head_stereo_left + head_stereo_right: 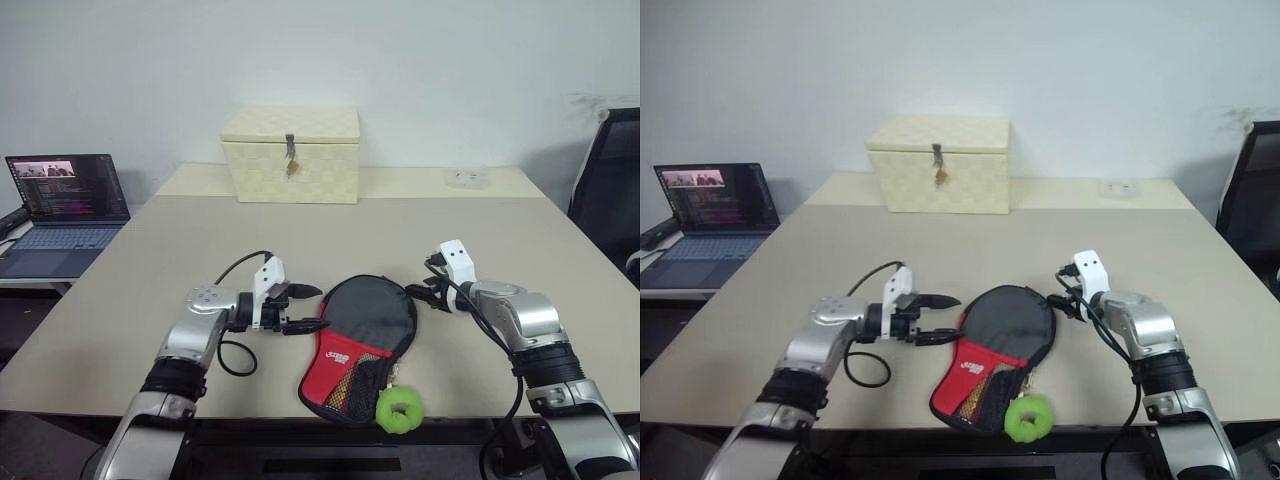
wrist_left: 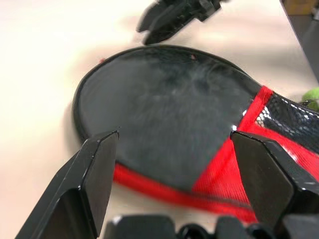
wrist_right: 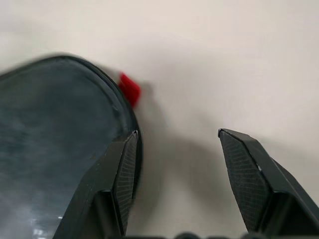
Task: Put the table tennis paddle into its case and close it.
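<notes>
Left wrist view has the left gripper point(image 2: 169, 144) spread wide, empty, its fingers point(image 2: 92, 169) framing the case point(image 2: 164, 109) just ahead. The right gripper point(image 3: 174, 142) is parted too, one finger at the case's rim. A green ring point(image 1: 398, 409) lies at the case's near end. Beyond stand a cream box point(image 1: 291, 154) and a laptop point(image 1: 62, 208). Whether the paddle is inside cannot be made out.
</notes>
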{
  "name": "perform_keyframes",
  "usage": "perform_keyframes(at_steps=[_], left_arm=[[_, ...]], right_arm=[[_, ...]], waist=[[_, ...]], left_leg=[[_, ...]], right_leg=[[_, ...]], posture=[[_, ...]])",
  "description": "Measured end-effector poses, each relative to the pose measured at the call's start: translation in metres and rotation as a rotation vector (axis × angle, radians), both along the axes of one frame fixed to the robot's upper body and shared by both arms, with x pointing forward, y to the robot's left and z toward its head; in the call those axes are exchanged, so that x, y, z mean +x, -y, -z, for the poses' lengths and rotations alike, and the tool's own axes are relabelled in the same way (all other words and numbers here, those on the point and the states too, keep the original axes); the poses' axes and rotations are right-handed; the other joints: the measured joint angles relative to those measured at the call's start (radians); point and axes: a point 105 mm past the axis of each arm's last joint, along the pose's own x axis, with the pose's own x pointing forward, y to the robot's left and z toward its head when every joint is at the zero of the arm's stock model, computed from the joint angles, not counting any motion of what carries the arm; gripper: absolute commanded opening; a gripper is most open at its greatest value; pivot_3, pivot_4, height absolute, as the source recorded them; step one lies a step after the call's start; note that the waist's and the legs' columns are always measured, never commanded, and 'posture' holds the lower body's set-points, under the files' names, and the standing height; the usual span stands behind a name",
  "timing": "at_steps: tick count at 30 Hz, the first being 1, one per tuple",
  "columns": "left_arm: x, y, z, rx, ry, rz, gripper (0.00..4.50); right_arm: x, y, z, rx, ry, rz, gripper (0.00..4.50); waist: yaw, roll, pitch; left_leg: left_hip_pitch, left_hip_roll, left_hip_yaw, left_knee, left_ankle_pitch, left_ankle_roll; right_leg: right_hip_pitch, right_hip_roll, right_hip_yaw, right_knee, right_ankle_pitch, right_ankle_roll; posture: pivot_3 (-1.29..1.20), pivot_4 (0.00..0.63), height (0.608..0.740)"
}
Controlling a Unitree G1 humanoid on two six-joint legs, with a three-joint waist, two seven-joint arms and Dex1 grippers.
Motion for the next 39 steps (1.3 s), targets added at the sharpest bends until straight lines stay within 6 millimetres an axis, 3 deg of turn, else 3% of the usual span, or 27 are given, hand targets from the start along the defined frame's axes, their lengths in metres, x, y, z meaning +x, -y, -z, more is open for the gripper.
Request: perform_keyframes(at_steps=[4, 8, 13, 19, 23, 27, 33, 39], left_arm=[[-0.008, -0.006, 0.002, -0.012, -0.014, -0.042, 3.92], [-0.011, -0.006, 0.003, -0.025, -0.027, -0.072, 3.92], [-0.011, -0.005, -0.003, -0.031, -0.005, -0.082, 3.92], [-0.01, -0.01, -0.001, -0.022, -0.005, -0.108, 3.92], [-0.012, -0.01, -0.001, -0.022, -0.004, -0.102, 3.92], [-0.015, -0.007, -0.004, -0.039, -0.009, -0.083, 3.92], [-0.025, -0.001, -0.01, -0.072, -0.05, -0.006, 3.92], [-0.031, -0.005, -0.013, -0.054, -0.07, 0.031, 3.92]], right_arm=[[-0.004, 0.003, 0.007, 0.046, -0.051, 0.008, 2.86], [-0.009, -0.003, 0.013, 0.098, -0.11, -0.011, 1.95], [-0.009, -0.007, 0.014, 0.118, -0.116, -0.017, 1.95], [-0.002, 0.007, 0.006, 0.067, -0.04, 0.018, 1.95], [-0.004, 0.011, -0.007, 0.112, -0.016, 0.024, 1.95], [-0.011, 0.002, -0.023, 0.216, -0.007, 0.01, 1.95], [-0.022, -0.019, 0.007, 0.22, -0.091, -0.007, 1.95], [-0.019, -0.019, 0.016, 0.168, -0.087, 0.008, 1.95]], waist=[[0.0, 0.0, 0.0], [-0.003, 0.0, 0.0], [-0.01, 0.001, 0.0], [-0.007, 0.001, 0.001], [-0.007, 0.001, 0.001], [-0.007, 0.001, 0.001], [-0.008, 0.002, 0.001], [-0.008, 0.002, 0.001]], left_leg=[[0.0, 0.0, 0.0, 0.002, 0.0, 0.0], [0.001, 0.001, 0.0, 0.003, 0.0, 0.0], [0.003, 0.001, 0.001, 0.003, 0.0, 0.0], [0.002, 0.0, 0.001, 0.003, 0.0, 0.0], [0.002, 0.001, 0.001, 0.003, 0.0, 0.0], [0.003, 0.001, 0.001, 0.003, 0.0, 0.0], [0.003, 0.0, 0.002, 0.003, 0.0, 0.0], [0.003, 0.0, 0.001, 0.004, 0.0, 0.0]], right_leg=[[0.001, 0.001, 0.0, 0.002, 0.001, 0.0], [0.001, 0.002, 0.0, 0.004, 0.001, -0.001], [0.001, 0.002, 0.001, 0.006, 0.0, -0.001], [0.001, 0.002, 0.001, 0.006, 0.0, -0.001], [0.001, 0.002, 0.001, 0.007, 0.0, -0.001], [0.001, 0.002, 0.001, 0.007, 0.0, -0.001], [0.001, 0.002, 0.001, 0.008, 0.0, -0.001], [0.001, 0.003, 0.001, 0.008, 0.0, -0.001]], posture=[[0.0, 0.15, 0.74], [0.0, 0.15, 0.74], [0.0, 0.15, 0.74], [0.0, 0.15, 0.74], [0.0, 0.15, 0.74], [0.0, 0.15, 0.74], [0.0, 0.15, 0.74], [0.0, 0.15, 0.74]])
